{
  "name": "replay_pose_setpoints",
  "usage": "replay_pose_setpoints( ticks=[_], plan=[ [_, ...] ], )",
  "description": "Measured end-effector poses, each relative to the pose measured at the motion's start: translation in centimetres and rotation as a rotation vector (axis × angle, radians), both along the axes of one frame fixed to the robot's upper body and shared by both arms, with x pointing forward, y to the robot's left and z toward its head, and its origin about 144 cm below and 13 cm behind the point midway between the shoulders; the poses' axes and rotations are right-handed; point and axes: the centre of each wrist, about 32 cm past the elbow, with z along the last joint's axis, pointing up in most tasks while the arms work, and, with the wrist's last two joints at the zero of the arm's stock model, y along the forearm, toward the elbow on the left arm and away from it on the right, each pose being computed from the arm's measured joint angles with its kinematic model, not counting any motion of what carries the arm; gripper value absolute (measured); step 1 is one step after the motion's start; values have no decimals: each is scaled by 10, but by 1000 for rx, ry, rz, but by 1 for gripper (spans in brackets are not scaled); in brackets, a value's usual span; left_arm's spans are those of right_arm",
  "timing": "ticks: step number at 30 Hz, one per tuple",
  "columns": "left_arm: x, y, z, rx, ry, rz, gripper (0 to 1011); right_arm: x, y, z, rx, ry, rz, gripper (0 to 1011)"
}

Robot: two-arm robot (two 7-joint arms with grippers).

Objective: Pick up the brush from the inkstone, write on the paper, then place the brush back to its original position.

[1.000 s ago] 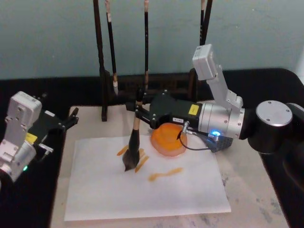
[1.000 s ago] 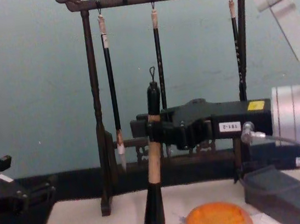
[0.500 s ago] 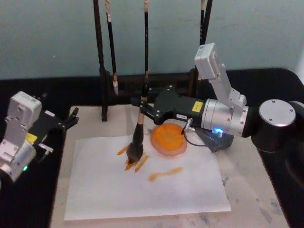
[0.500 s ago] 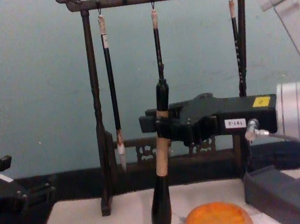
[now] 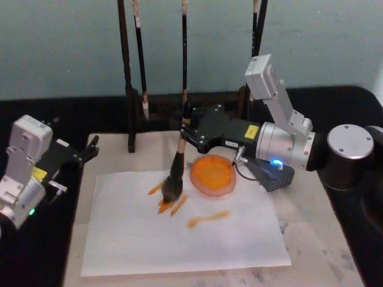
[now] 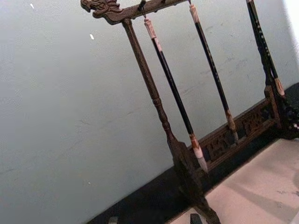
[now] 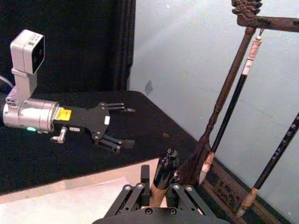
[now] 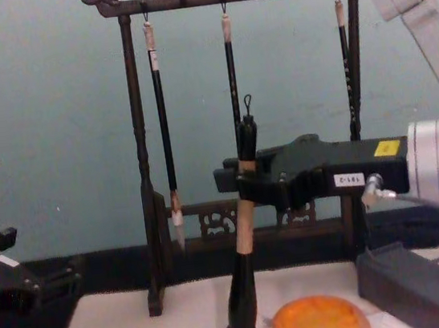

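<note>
With the right hand (image 5: 185, 133) clamped on the brush (image 5: 176, 170) handle at mid-frame and its bristles on the paper (image 5: 179, 239) just left of the inkstone (image 5: 213, 175), the stroke wants light, even pressure, while the left hand (image 5: 88, 150) sits parked at the left edge, fingers apart.

A bare lab-style calligraphy station: plain teal wall (image 8: 43, 114), black-draped table (image 5: 335, 98), carved wooden brush rack (image 8: 140, 142) with hanging brushes (image 8: 162, 123).

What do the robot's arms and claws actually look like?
The right gripper and left gripper are flat, black, thin-fingered, each with a yellow sticker. Behind each: a silver cylindrical wrist and a white boxy camera. The right wrist has a blue light and a thin cable; the left, a green light.
</note>
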Motion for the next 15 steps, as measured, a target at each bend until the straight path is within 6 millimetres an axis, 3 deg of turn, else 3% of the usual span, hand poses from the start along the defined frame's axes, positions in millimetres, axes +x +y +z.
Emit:
replay_pose_setpoints(
  ticks=[15],
  plan=[
    [0, 0, 0, 0, 0, 0, 1001, 2, -5, 3, 4, -12, -21, 179]
  ],
)
